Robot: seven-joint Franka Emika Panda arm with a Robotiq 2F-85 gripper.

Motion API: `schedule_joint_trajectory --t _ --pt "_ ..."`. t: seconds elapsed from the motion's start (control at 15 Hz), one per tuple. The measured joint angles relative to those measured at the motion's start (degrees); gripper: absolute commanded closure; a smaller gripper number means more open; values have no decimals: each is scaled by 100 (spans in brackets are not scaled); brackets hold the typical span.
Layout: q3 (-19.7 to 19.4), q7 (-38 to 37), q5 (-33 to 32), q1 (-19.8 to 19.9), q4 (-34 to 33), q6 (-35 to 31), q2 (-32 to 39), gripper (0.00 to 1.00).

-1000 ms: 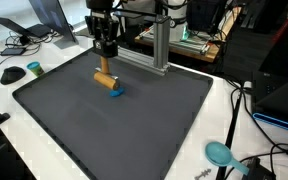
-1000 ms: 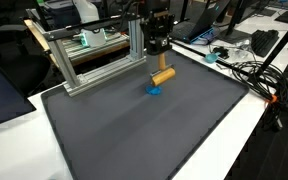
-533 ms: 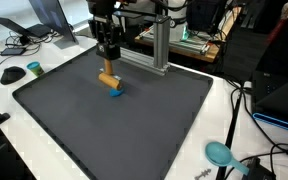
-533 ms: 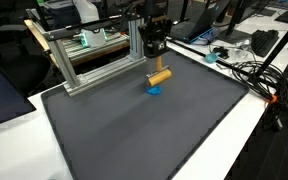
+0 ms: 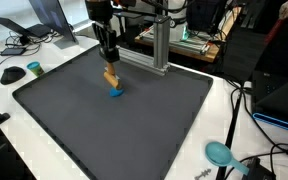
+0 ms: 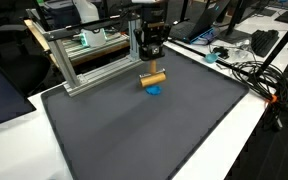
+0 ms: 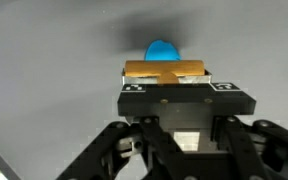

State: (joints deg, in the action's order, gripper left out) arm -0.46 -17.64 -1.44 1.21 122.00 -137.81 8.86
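Wrist view shows the gripper closed on the handle of the wooden cylinder, which sits crosswise beyond the jaws, held low over the dark mat on the desk, with the blue piece just beyond it.

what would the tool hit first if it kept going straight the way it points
Likely the blue piece right under the wooden block the tool holds by its handle, then the dark mat; the gap is hard to judge.
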Motion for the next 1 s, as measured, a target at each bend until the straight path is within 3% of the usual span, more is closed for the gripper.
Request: schedule_joint_trajectory --t 0.53,0.6,0.73,0.8,1.0 --pt "-120 -1698 -97 -132 -215 299 167 78" --pt "-130 -1878 -97 -153 -232 300 182 53" --pt "-134 -2074 -121 -183 -260 300 207 53" --pt "-137 -2111 -126 -194 -269 300 213 78" --pt "-143 -2126 -128 -203 -264 300 243 78"
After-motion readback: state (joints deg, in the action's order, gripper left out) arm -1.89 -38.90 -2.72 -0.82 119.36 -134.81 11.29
